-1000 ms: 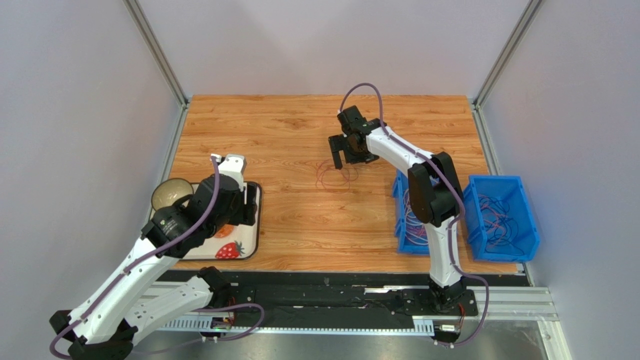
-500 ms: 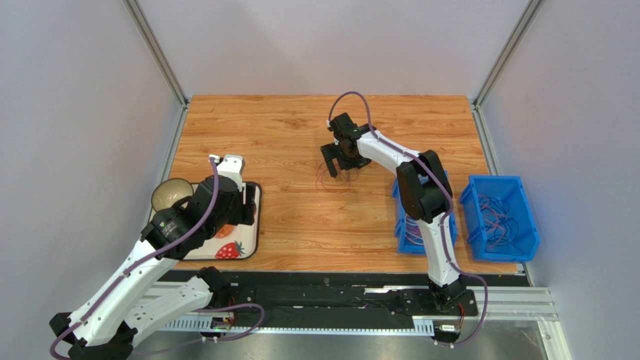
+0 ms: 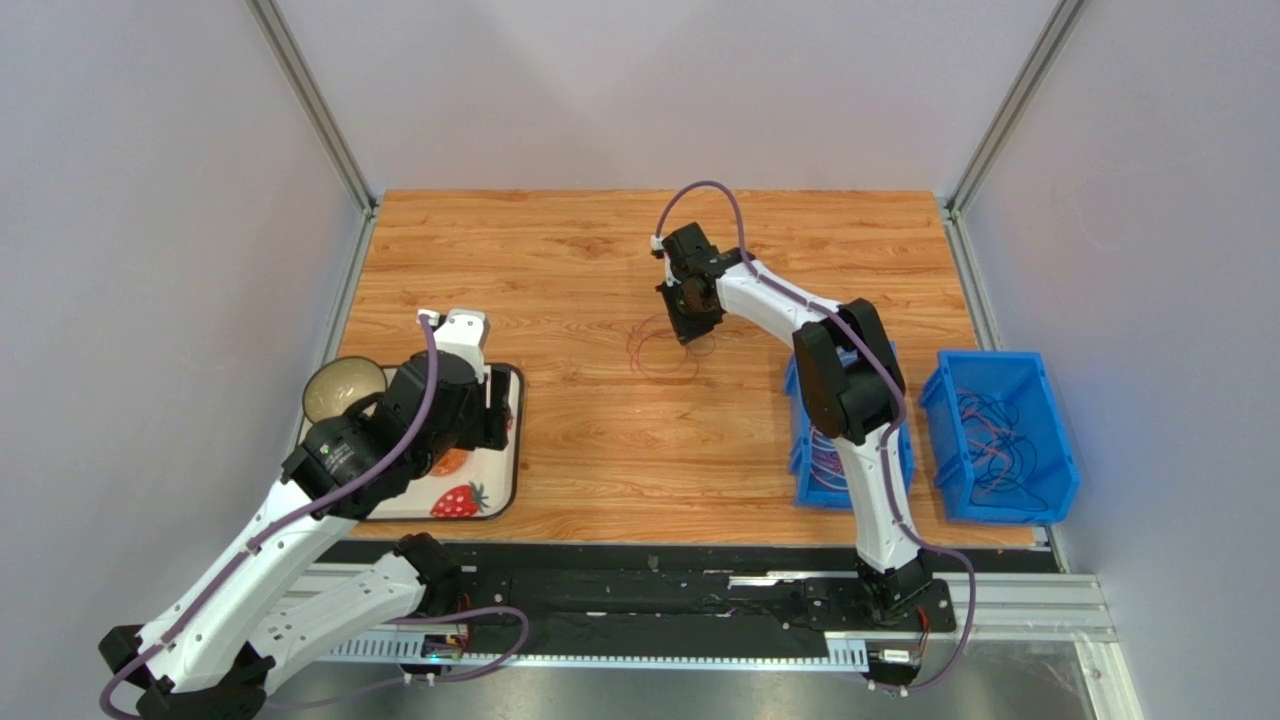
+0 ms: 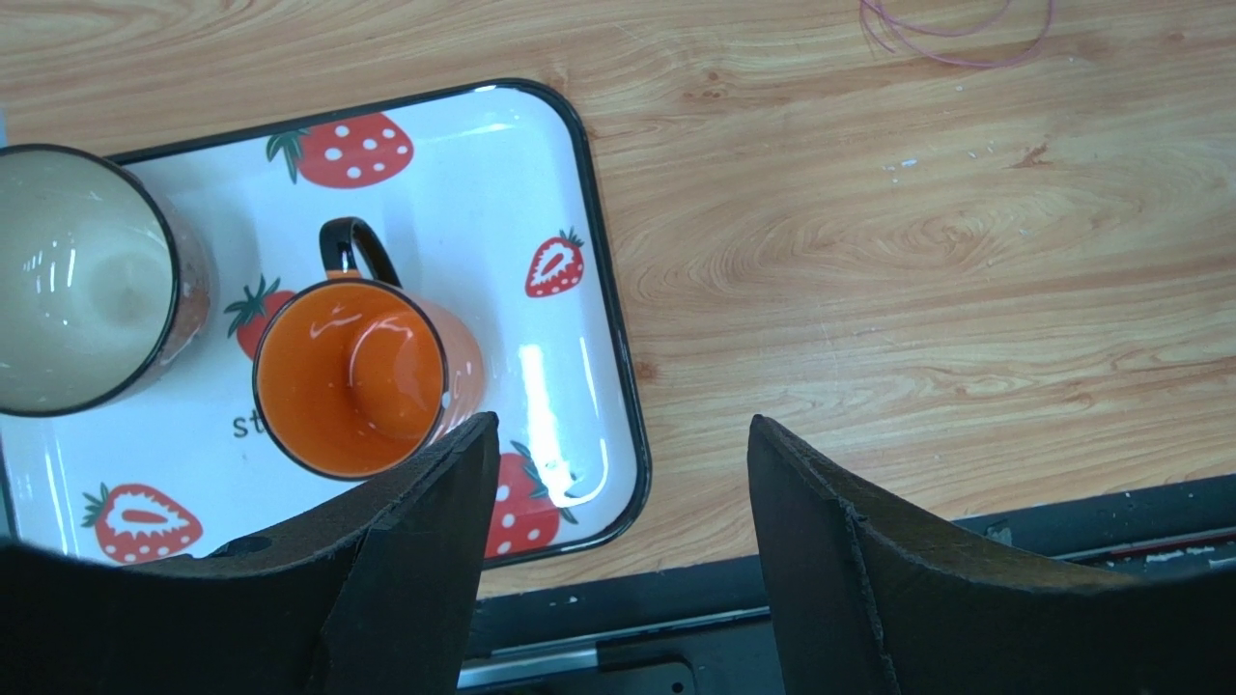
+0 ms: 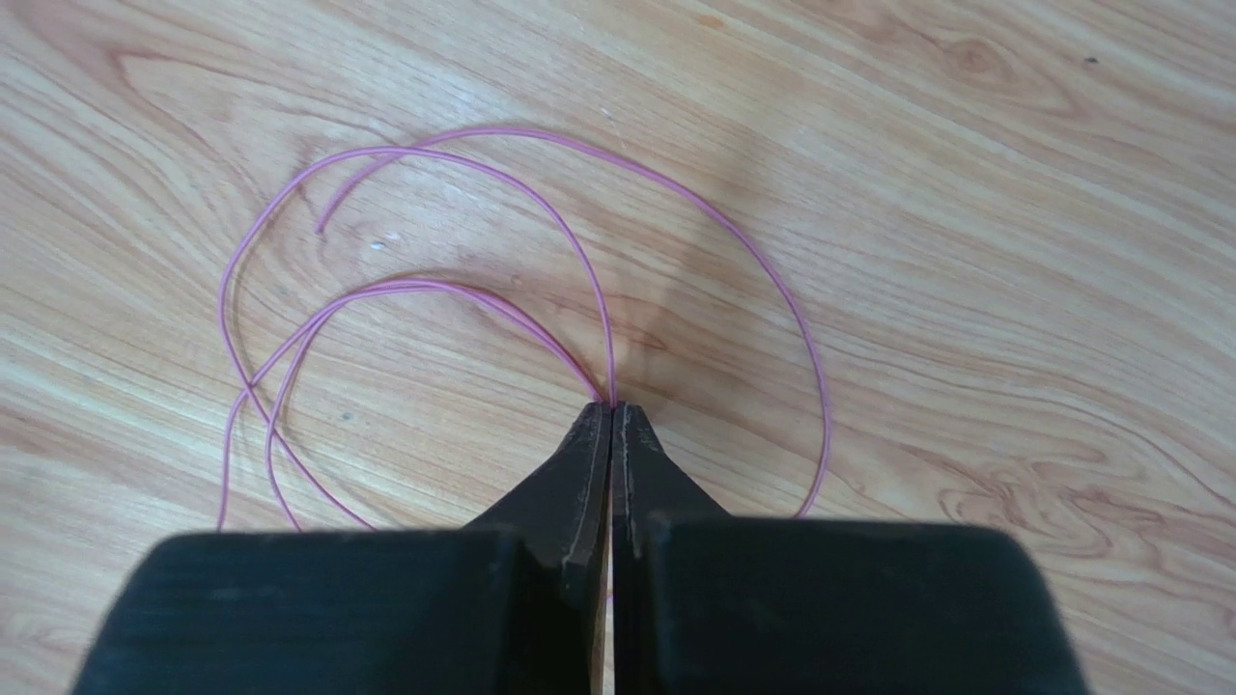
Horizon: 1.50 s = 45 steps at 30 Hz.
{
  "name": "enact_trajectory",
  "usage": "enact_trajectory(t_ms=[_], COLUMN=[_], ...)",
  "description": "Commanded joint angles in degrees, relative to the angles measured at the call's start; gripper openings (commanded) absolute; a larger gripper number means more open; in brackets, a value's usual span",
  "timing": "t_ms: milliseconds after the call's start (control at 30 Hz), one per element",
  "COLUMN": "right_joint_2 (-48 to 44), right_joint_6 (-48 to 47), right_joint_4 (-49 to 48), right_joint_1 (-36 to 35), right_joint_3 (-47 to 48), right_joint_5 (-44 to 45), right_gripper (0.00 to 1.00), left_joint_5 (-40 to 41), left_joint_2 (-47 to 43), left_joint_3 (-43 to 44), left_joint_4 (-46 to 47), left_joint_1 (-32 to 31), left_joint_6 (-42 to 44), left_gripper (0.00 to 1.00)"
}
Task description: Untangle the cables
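A wood-grain table point(image 3: 526, 270) sits between pale walls, with two blue bins point(image 3: 1052, 450) at its right edge holding the rest of the cables point(image 3: 992, 435) in a loose mass. Out in the middle lies a single pink cable point(image 5: 821, 406), curled in several overlapping loops flat on the wood. The right gripper point(image 5: 610, 413) is down at the surface with its fingers pressed together, and the strands converge right at its tips, so it looks pinched on the pink cable at a point where two runs meet.

That is the main risk: the wire is so thin that the tips may hold two strands, or none at all, and a lift then drags the whole coil or comes up empty. With nothing anchoring the far loops, pulling could also tighten a crossing into a knot instead of opening it. A sideways drag with the tips this low may scrape the table.

The left gripper point(image 4: 621, 435) hangs with its jaws apart and nothing between them, above the near right corner of a strawberry tray point(image 4: 479, 217) carrying an orange mug point(image 4: 356, 384) and a bowl point(image 4: 80, 283); a careless descent there could knock the mug
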<state>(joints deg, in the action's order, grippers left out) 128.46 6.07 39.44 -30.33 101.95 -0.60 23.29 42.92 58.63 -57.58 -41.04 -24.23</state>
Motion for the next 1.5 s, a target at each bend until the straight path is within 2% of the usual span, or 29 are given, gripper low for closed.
enact_trajectory(t_ms=[0,267,633,867,1133,1333,1467], right_joint_2=[-0.22,-12.52,-33.43,-45.82,-55.42,-62.70,-66.06], right_joint_6=[1.66,5.53,9.40,11.51,12.04,12.39,11.34], right_joint_4=[-2.08,-3.23,-0.24,1.16,5.03,6.26,7.05], right_joint_1=[-0.35,-0.35,-0.35,0.62,2.82,3.96,4.22], right_joint_3=[-3.77,-5.45,-6.15,-4.40,2.10,3.25,5.88], right_joint_5=[-4.93,-10.03,-6.61,-0.73,8.41,17.73,27.56], right_gripper=[0.00,0.00,0.00,0.00,0.00,0.00,0.00], left_joint_5=[0.79,1.15,0.79,0.44,0.27,0.00,-0.35], left_joint_2=[0.15,0.50,0.41,0.41,0.24,0.41,0.50], left_joint_3=[-0.27,-0.27,-0.45,-0.54,-0.62,-0.71,-0.71], left_joint_4=[1.42,1.42,1.68,1.86,1.95,2.12,2.12], left_joint_1=[0.26,0.52,0.61,0.61,0.52,0.61,0.61], left_joint_6=[0.76,0.76,0.94,1.11,1.11,1.20,1.29], left_gripper=[0.72,0.71,0.68,0.68,0.67,0.66,0.66])
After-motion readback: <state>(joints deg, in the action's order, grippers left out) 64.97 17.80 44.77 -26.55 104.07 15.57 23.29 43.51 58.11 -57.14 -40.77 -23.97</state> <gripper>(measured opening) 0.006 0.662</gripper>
